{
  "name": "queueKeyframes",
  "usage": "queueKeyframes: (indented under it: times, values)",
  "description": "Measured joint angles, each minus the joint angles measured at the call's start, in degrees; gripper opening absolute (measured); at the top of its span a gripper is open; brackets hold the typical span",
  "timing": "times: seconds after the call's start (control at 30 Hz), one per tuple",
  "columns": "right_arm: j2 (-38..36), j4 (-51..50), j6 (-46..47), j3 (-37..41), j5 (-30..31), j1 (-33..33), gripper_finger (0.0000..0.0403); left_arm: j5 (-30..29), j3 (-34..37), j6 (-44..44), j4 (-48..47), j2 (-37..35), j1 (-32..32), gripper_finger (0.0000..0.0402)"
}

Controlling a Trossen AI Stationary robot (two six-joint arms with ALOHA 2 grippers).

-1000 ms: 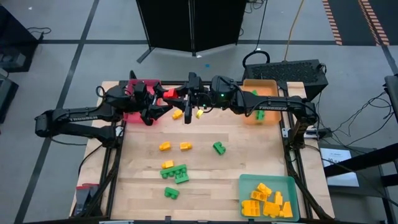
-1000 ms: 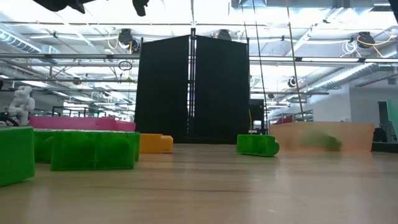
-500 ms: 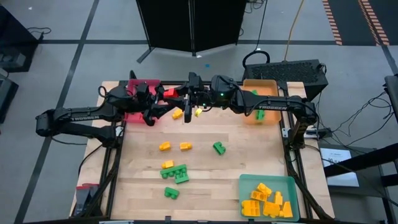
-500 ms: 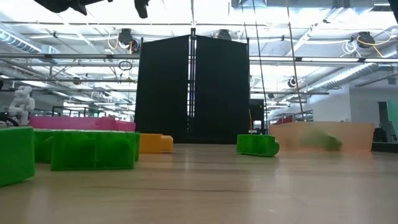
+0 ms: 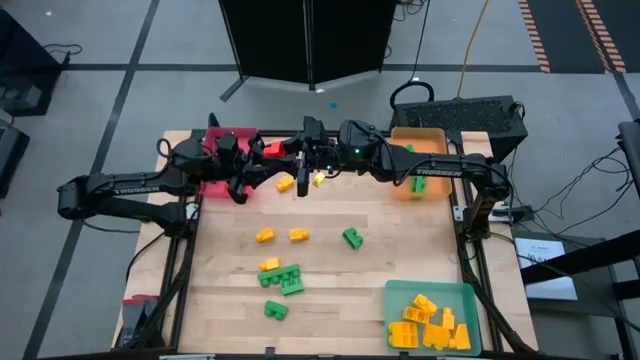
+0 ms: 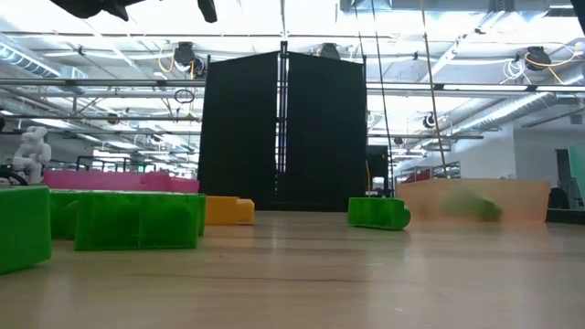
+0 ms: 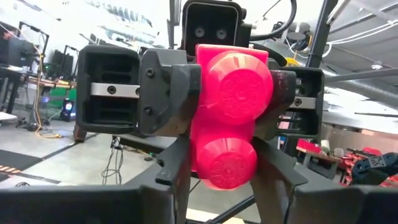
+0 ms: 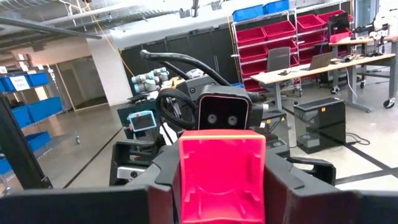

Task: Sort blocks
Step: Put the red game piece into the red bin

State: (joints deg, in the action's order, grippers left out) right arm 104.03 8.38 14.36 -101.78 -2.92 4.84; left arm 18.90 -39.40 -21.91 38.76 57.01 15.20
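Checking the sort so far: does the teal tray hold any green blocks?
No: in the high view the teal tray at the table's near right corner holds only yellow blocks.

held brick point(image 7: 227, 118): bright red, plain
left claw point(image 5: 262, 172): dark
right claw point(image 5: 296, 160): dark
loose blocks point(image 5: 280, 277): green, others yellow
table point(image 5: 400, 245): pale wood grain
far-left tray point(image 5: 214, 187): red-pink
far-right tray point(image 5: 432, 142): orange
near tray point(image 5: 392, 300): teal, with yellow bricks
arms point(image 5: 130, 188): black, white lettering

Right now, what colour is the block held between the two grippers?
Red; the block shows best in the left wrist view.
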Motion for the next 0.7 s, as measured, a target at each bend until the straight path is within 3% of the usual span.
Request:
queueKeyframes:
  times: [0.4,0.57,0.7]
  values:
    - [0.0,0.2,0.0,0.0,0.0,0.0,0.0123,0.1,0.0,-0.1,-0.1,0.0,0.0,0.0130]
    - [-0.2,0.2,1.2,0.0,-0.8,-0.1,0.0243,0.1,0.0,-0.5,-0.3,0.0,0.0,0.0125]
    - [-0.7,0.2,0.4,0.0,-0.5,0.1,0.0289,-0.3,0.0,-0.4,-0.4,0.0,0.3,0.0125]
